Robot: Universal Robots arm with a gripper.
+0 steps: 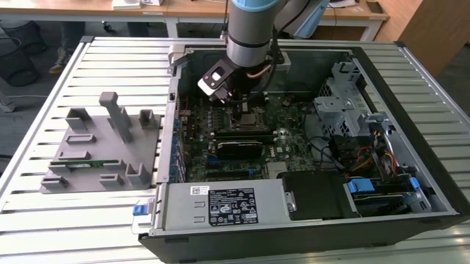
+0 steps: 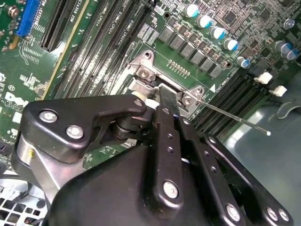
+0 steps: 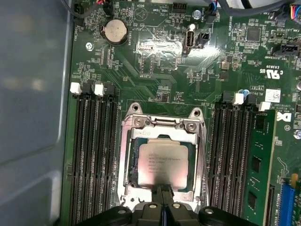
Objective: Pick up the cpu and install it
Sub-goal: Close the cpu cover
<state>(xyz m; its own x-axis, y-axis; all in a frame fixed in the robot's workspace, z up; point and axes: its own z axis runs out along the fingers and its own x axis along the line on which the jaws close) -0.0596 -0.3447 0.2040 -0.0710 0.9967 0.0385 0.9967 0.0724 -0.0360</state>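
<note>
Looks like a robotics lab or workshop. Slotted aluminium bench (image 1: 44,220) carrying an opened PC case (image 1: 309,231) with bare motherboard (image 1: 294,143), grey parts fixture (image 1: 103,148) alongside, robot arm (image 1: 253,27) overhead. Wooden desks (image 1: 88,8) and wire bins (image 1: 18,60) behind.

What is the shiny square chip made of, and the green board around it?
The cpu top looks like metal: silvery, with a soft brushed sheen. The board looks like hard green circuit-board material under a glossy coat, since light glares off it; exactly what it is can't be told. The socket frame round the cpu looks like bare, shiny metal.
</note>
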